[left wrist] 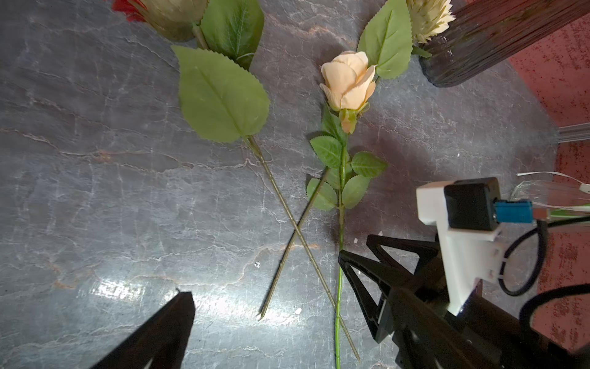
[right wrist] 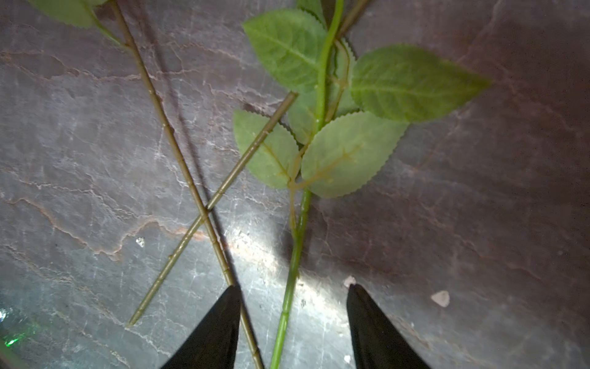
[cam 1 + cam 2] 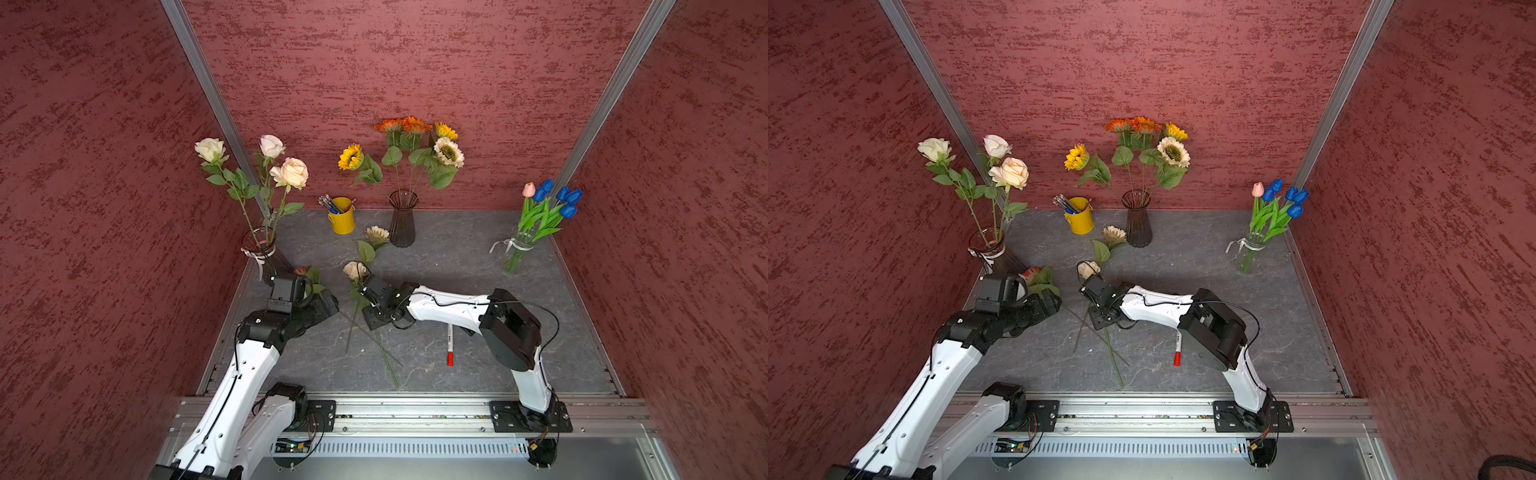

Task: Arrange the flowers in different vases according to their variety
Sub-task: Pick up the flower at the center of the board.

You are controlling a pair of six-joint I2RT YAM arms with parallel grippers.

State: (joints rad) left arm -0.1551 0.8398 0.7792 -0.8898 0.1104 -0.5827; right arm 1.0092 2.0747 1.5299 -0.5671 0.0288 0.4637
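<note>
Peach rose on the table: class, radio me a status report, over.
Left gripper open, empty. Right gripper open, astride the stem of the peach rose, not yet lifted. Crossed flower stems alongside, one right at a fingertip.

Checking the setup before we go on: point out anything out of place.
Three flowers lie on the table, stems crossed, not in vases: a rose, a cream sunflower, a red flower. A marker lies outside the pen cup.
</note>
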